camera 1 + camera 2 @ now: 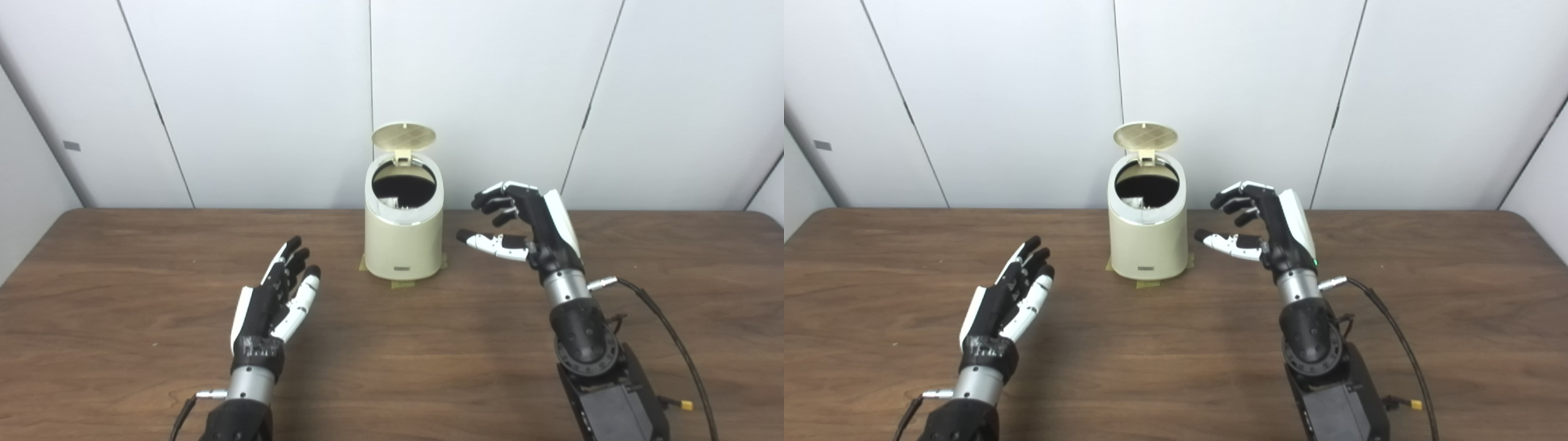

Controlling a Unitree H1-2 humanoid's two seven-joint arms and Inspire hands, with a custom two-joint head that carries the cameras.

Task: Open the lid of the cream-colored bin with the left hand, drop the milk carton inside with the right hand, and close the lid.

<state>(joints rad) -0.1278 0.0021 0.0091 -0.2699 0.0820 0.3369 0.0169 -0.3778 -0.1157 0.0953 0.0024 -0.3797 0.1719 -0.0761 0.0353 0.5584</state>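
The cream-colored bin (pixel 403 242) stands at the middle back of the wooden table (pixel 429 367), on strips of tape. Its round lid (pixel 404 137) is tipped up at the rear, showing a dark opening (pixel 404 184) with something pale just visible inside. My left hand (pixel 278 300) hovers open over the table, to the front left of the bin, fingers stretched out and holding nothing. My right hand (pixel 520 223) is raised just right of the bin, fingers curled loosely apart with nothing in them. No milk carton is visible on the table.
White wall panels (pixel 490 92) close off the back of the table. A black cable (pixel 667 331) runs from my right wrist toward the front right edge. Bare wood lies on both sides of the bin.
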